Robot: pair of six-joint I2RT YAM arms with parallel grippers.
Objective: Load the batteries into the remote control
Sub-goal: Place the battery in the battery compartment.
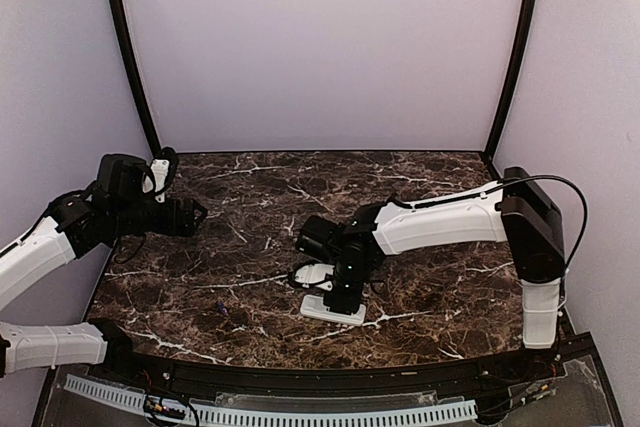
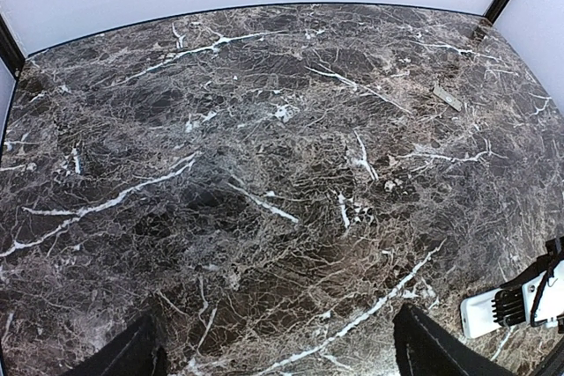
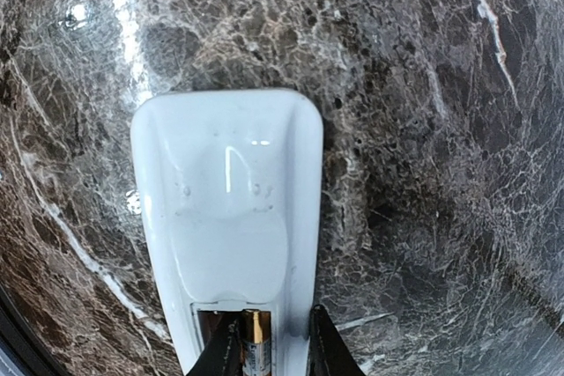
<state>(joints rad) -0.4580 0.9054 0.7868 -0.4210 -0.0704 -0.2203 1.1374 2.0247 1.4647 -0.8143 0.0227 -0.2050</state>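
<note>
The white remote control (image 3: 229,200) lies back up on the marble table, seen small in the top view (image 1: 325,311). Its battery bay is open at the end under my right gripper. One battery (image 3: 256,345) with a copper-coloured end lies in the bay. My right gripper (image 3: 275,332) points straight down over the bay, its fingers a little apart. The battery is by the left finger and the right finger is at the remote's edge. My left gripper (image 2: 282,363) is open, empty and raised at the far left (image 1: 190,215). A tiny dark object (image 1: 222,307), possibly the second battery, lies left of the remote.
A small flat grey cover piece (image 2: 447,96) lies alone on the table (image 1: 250,187) far from the left gripper. The remote with the right gripper on it shows at the lower right of the left wrist view (image 2: 486,313). Walls close in the table's back and sides.
</note>
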